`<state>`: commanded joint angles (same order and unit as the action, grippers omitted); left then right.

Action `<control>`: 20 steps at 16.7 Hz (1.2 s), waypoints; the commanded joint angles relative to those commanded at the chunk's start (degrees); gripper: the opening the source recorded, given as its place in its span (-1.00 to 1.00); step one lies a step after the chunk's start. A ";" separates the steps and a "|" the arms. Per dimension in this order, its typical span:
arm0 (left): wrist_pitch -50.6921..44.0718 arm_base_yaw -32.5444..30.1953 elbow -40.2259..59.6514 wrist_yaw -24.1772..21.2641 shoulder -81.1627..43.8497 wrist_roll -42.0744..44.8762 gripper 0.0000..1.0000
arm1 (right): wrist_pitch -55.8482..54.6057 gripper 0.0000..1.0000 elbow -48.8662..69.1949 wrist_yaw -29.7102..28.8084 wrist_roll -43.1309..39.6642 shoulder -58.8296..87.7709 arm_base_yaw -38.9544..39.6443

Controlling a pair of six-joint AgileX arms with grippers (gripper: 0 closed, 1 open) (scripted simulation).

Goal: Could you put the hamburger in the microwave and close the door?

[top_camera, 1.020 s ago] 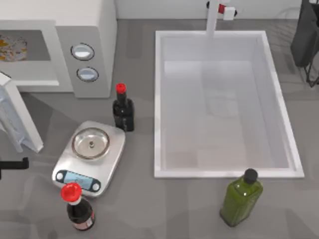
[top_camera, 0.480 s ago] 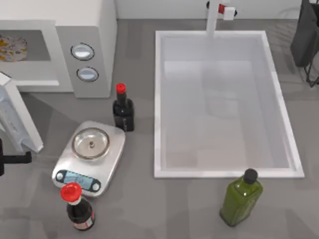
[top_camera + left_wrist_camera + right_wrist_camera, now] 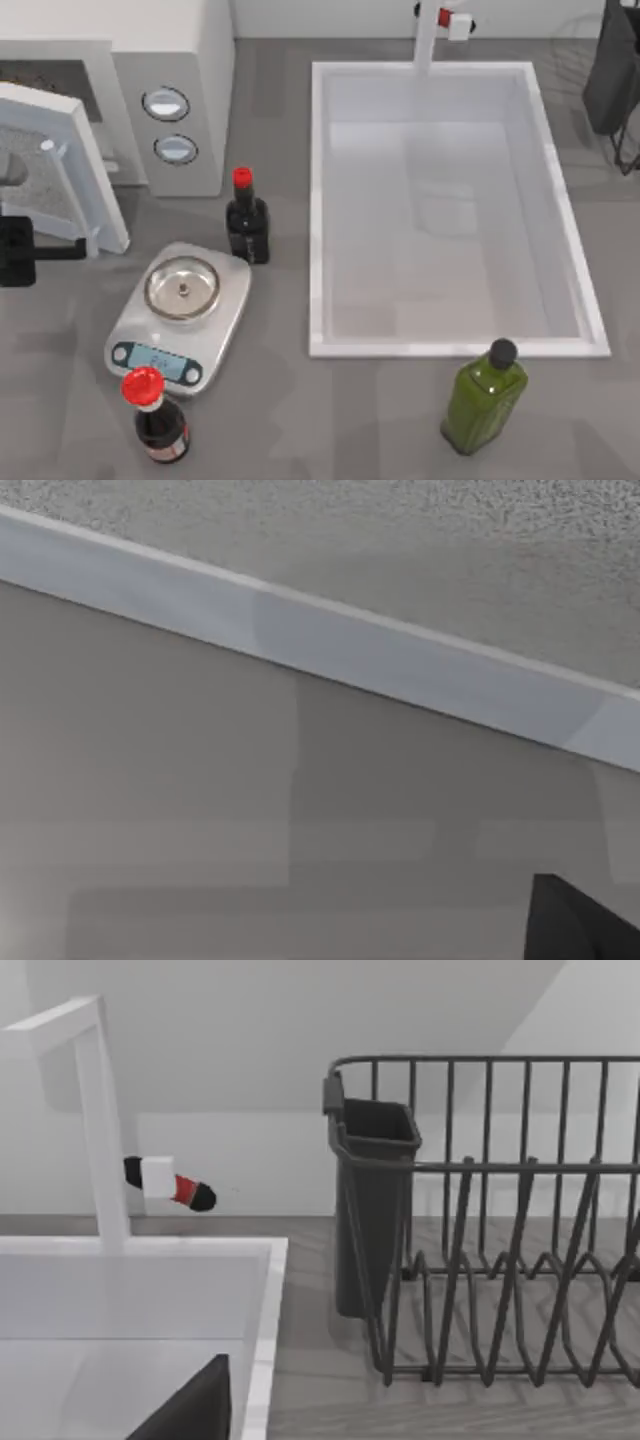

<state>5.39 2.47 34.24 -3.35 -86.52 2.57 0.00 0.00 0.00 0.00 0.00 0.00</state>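
Door (image 3: 62,165) of the microwave (image 3: 170,60) stands half swung, its speckled window angled across the cavity mouth, so the closing step appears under way. The left gripper (image 3: 22,250) sits at the table's left edge, just beside the door's outer face near the thin bar handle (image 3: 70,195), probably placed there to push; whether its fingers are wide or narrow I cannot tell. The hamburger is hidden behind the door, I judge inside. The right arm is parked far right, near the dish rack (image 3: 500,1220) and the sink (image 3: 320,200).
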 joint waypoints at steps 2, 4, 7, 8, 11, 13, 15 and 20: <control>1.69 -0.28 2.27 0.20 -2.77 -0.17 -1.00 | 0.00 1.00 0.00 0.00 0.00 0.00 0.00; 2.09 -0.34 2.82 0.26 -3.33 -0.21 -1.00 | 0.00 1.00 0.00 0.00 0.00 0.00 0.00; 1.96 -0.05 2.60 0.24 -3.07 -0.19 -1.00 | 0.00 1.00 0.00 0.00 0.00 0.00 0.00; 1.92 -0.09 2.77 0.23 -3.25 -0.19 -1.00 | 0.00 1.00 0.00 0.00 0.00 0.00 0.00; 1.34 -0.79 6.76 0.16 -7.31 -0.17 -1.00 | 0.00 1.00 0.00 0.00 0.00 0.00 0.00; 0.89 -1.20 12.25 0.28 -12.69 -0.33 -1.00 | 0.00 1.00 0.00 0.00 0.00 0.00 0.00; 0.44 -1.30 18.69 0.53 -18.07 -0.60 -1.00 | 0.00 1.00 0.00 0.00 0.00 0.00 0.00; 0.06 -1.29 25.49 0.84 -24.02 -0.88 -1.00 | 0.00 1.00 0.00 0.00 0.00 0.00 0.00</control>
